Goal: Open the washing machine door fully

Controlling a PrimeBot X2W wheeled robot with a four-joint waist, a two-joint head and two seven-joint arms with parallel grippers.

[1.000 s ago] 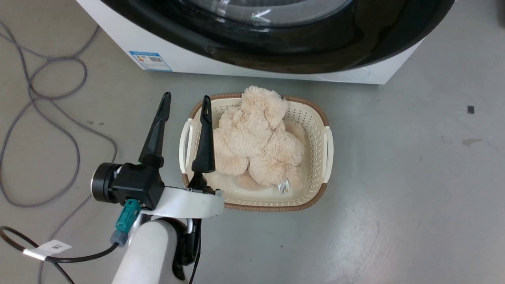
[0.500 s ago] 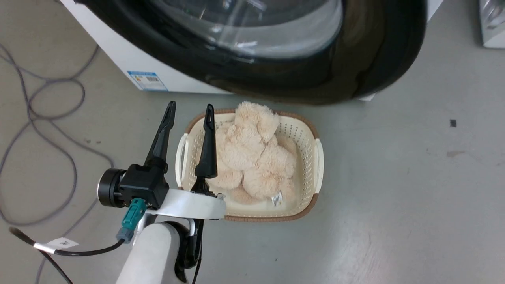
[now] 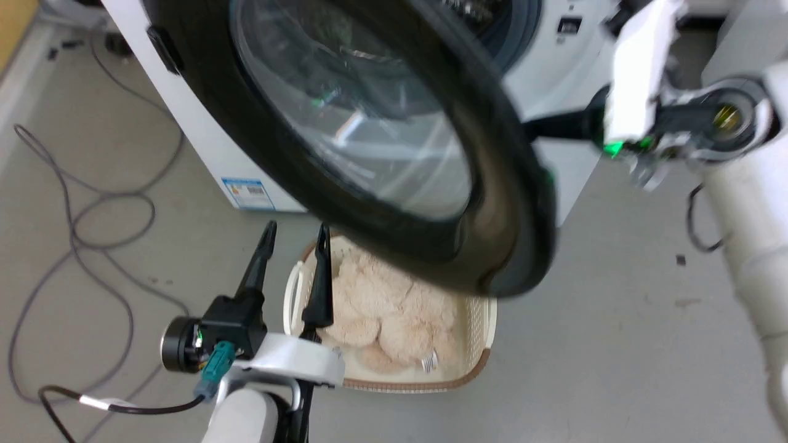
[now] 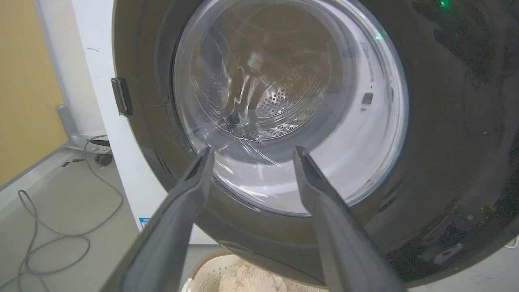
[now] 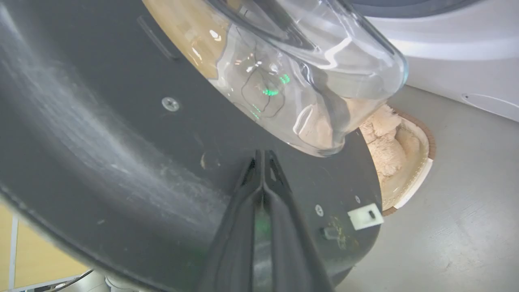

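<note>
The washing machine door [image 3: 492,203], a glossy black disc with a clear glass bowl, stands swung partly out from the white washing machine [image 3: 197,154]. My right gripper [image 3: 542,127] reaches in from the right behind the door's free edge. In the right wrist view that gripper [image 5: 261,156] is shut, its tips against the door's matte black back [image 5: 101,142] just below the glass bowl [image 5: 308,81]. My left gripper [image 3: 295,229] hangs open and empty below the door. Its wrist view has the gripper [image 4: 252,153] facing the door's front [image 4: 446,121], apart from it.
A cream basket [image 3: 474,326] holding a beige plush toy [image 3: 381,307] sits on the floor under the door's lower edge, right beside my left fingers. Grey cables [image 3: 92,246] loop over the floor at the left. Bare grey floor lies to the right.
The head camera has tilted up, so the whole picture shifted. The door has swung further out from the machine, and my right arm has come into view behind it. My left gripper stays open.
</note>
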